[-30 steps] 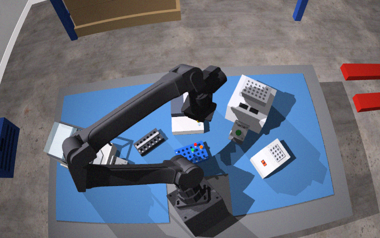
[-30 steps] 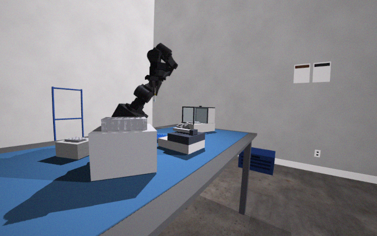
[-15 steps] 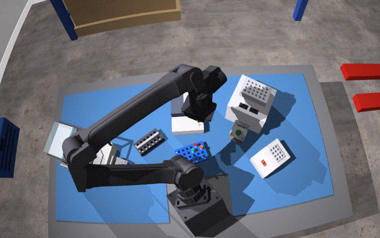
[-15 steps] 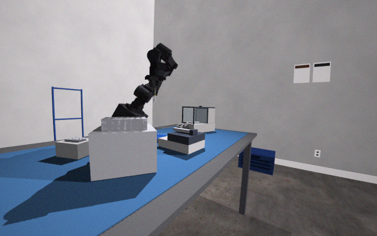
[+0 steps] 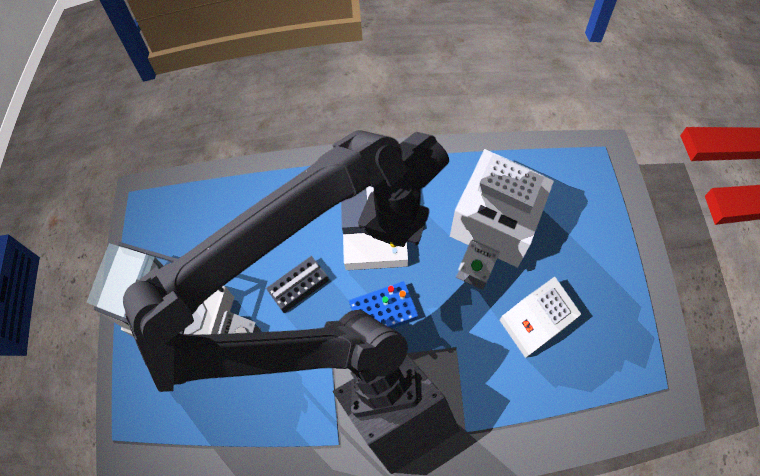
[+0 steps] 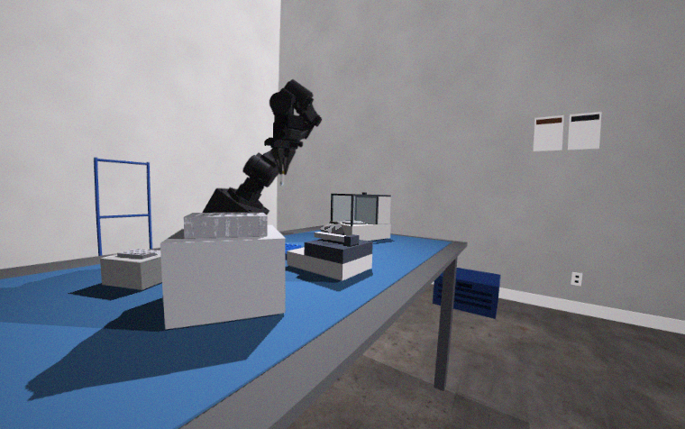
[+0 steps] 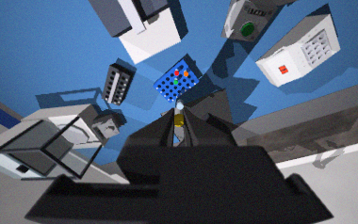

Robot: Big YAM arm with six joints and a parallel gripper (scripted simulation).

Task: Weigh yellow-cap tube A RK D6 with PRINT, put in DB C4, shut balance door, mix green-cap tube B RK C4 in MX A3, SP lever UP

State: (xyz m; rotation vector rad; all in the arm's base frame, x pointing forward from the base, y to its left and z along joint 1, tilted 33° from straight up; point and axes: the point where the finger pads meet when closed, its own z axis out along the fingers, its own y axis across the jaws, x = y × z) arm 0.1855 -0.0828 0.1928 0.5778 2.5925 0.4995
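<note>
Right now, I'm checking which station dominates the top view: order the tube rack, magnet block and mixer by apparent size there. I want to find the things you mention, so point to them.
1. Mixer point(image 5: 468, 221) point(image 6: 224, 282)
2. Tube rack point(image 5: 365, 305) point(image 7: 162, 85)
3. Magnet block point(image 5: 301, 281) point(image 7: 113, 88)
</note>
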